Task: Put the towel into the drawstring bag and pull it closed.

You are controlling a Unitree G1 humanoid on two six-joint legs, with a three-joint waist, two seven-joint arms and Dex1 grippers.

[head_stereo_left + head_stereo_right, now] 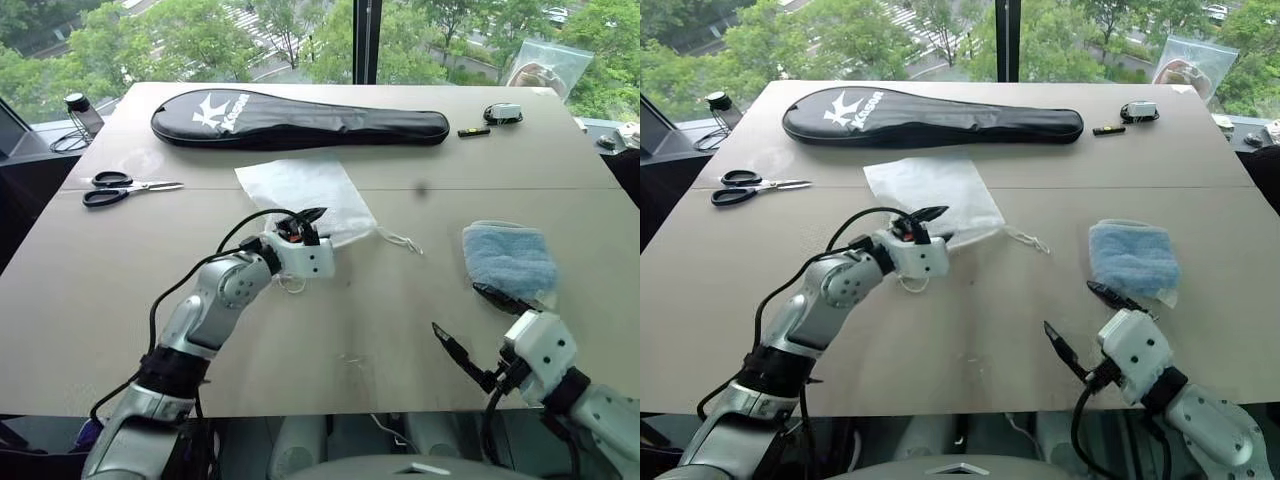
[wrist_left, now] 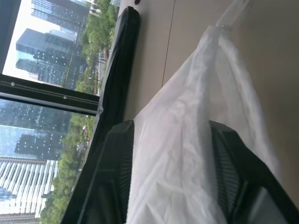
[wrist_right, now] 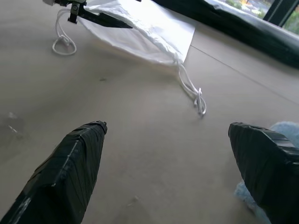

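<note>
The drawstring bag (image 1: pixel 300 185) lies flat mid-table, thin white fabric with a cord (image 1: pixel 402 242) trailing off its right corner. At the bag's near edge my left gripper (image 1: pixel 322 226) has the fabric between its fingers (image 2: pixel 117 158), closing on it. In the left wrist view the white cloth fills the gap between both black pads. The towel (image 1: pixel 508 258), light blue and fluffy, rests folded to the right. Just in front of the towel my right gripper (image 1: pixel 458 310) stands open and holds nothing, one finger (image 3: pixel 261 149) close to the towel's near edge.
A long black racket cover (image 1: pixel 300 118) lies across the back of the table. Scissors (image 1: pixel 125 187) rest at the left, a small black gadget (image 1: pixel 502 113) and a clear plastic bag (image 1: pixel 545 65) at the far right. The table edge (image 1: pixel 300 412) runs near me.
</note>
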